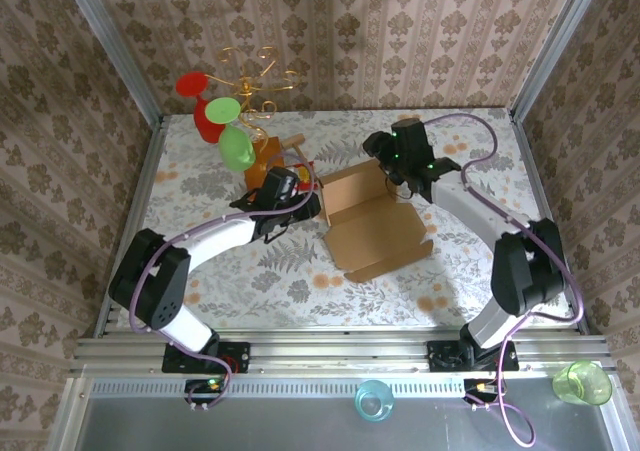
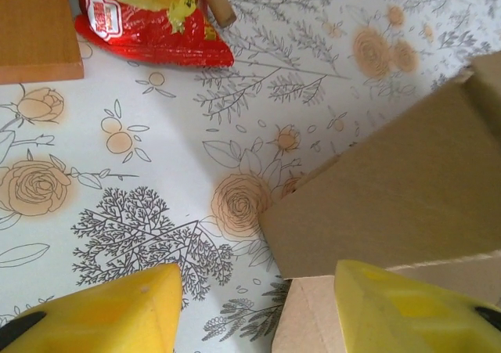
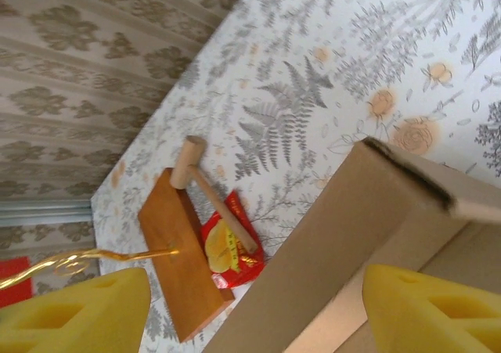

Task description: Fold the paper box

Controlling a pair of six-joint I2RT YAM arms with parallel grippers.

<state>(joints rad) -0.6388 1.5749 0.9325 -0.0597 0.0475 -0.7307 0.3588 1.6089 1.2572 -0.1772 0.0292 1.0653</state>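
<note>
Right gripper (image 3: 254, 290) (spread) above paper box (image 3: 329, 235)

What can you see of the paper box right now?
The paper box is plain brown corrugated cardboard, only half formed. A flat panel lies on the floral table, and its far side is folded up into a standing wall. It sits mid-table, skewed to the edges. The left gripper stands open at its left edge. The right gripper is open above the far wall. Whether either one touches the box is unclear.
</note>
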